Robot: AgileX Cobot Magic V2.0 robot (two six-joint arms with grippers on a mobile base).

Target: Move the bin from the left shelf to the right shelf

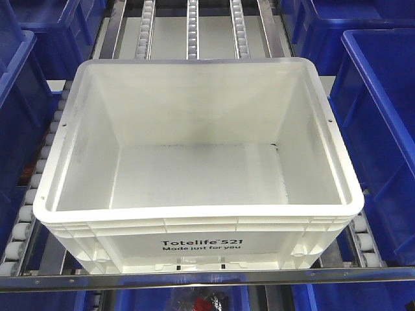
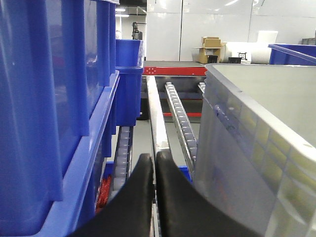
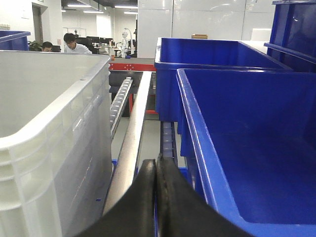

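1. Only from the front do we see the whole bin (image 1: 194, 216), resting on the roller shelf (image 1: 192, 29) just behind its steel crossbeam (image 1: 207, 277), with blue totes (image 1: 382, 129) flanking it.
2. Our left wrist view adds the left claw (image 2: 154, 165), fingers pressed together, beside the bin's left wall.
3. Our right wrist view adds the right claw (image 3: 156, 168), likewise closed on nothing, by its right wall.

Bin (image 2: 256, 148) cut off at right in left wrist view — red clutter (image 1: 207, 302) unidentifiable.

Narrow gaps flank the bin (image 1: 194, 116), hemmed by blue totes (image 1: 389, 129) on both sides.
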